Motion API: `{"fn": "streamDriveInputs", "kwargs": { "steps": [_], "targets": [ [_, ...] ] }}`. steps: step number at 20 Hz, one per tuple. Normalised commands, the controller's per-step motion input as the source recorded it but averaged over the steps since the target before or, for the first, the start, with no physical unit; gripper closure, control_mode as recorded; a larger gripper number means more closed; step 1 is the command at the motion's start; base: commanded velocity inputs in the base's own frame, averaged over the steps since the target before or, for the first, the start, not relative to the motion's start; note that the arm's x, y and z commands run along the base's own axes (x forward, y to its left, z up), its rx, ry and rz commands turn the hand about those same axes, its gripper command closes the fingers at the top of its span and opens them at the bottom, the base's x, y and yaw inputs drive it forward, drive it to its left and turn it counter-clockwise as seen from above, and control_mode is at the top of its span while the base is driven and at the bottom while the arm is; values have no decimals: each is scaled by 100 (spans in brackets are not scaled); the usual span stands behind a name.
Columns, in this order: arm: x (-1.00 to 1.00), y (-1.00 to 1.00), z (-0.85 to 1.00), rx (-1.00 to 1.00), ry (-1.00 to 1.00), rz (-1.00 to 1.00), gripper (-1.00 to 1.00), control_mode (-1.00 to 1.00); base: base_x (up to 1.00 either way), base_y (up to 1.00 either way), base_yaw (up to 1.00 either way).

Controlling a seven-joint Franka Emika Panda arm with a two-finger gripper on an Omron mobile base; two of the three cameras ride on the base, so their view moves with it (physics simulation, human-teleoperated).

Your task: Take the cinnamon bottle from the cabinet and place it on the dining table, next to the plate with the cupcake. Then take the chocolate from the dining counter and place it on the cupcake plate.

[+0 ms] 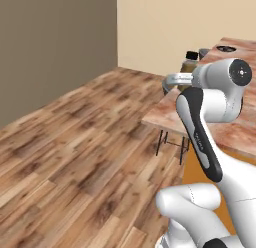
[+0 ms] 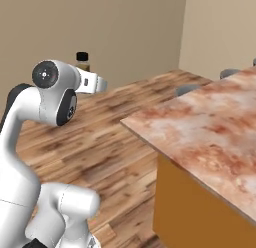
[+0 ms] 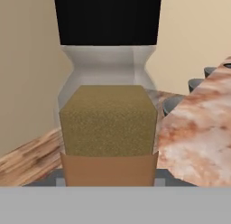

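The cinnamon bottle (image 3: 108,119) stands upright very close in the hand view, clear, with brown powder and a black cap. My gripper (image 3: 108,179) is shut on its lower part, and only the tips of the fingers show at either side. From the base views the bottle (image 2: 82,64) is held in the air above the wooden floor, left of the dining table (image 2: 210,127). Its cap pokes up behind my wrist (image 1: 190,59). A small dark round shape (image 1: 226,48), possibly the plate, lies at the table's far end. Cupcake, chocolate and cabinet are out of view.
Grey round stools (image 2: 187,88) stand along the table's far side, and one (image 1: 171,82) with thin dark legs stands at its near corner. Open wooden floor (image 1: 75,142) spreads to the left. Beige walls close the room behind.
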Motion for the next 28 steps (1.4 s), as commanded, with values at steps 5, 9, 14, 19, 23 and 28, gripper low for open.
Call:
{"fn": "streamDriveInputs", "kwargs": {
  "steps": [5,9,14,19,23,28],
  "targets": [
    [0,0,0,0,0,0,100,100,77,44,-26],
    [0,0,0,0,0,0,100,100,77,41,-29],
    [0,0,0,0,0,0,100,100,76,44,-27],
    [0,0,0,0,0,0,100,100,76,45,-26],
    [0,0,0,0,0,0,100,100,76,45,-27],
    [0,0,0,0,0,0,100,100,76,44,-28]
  ]
}}
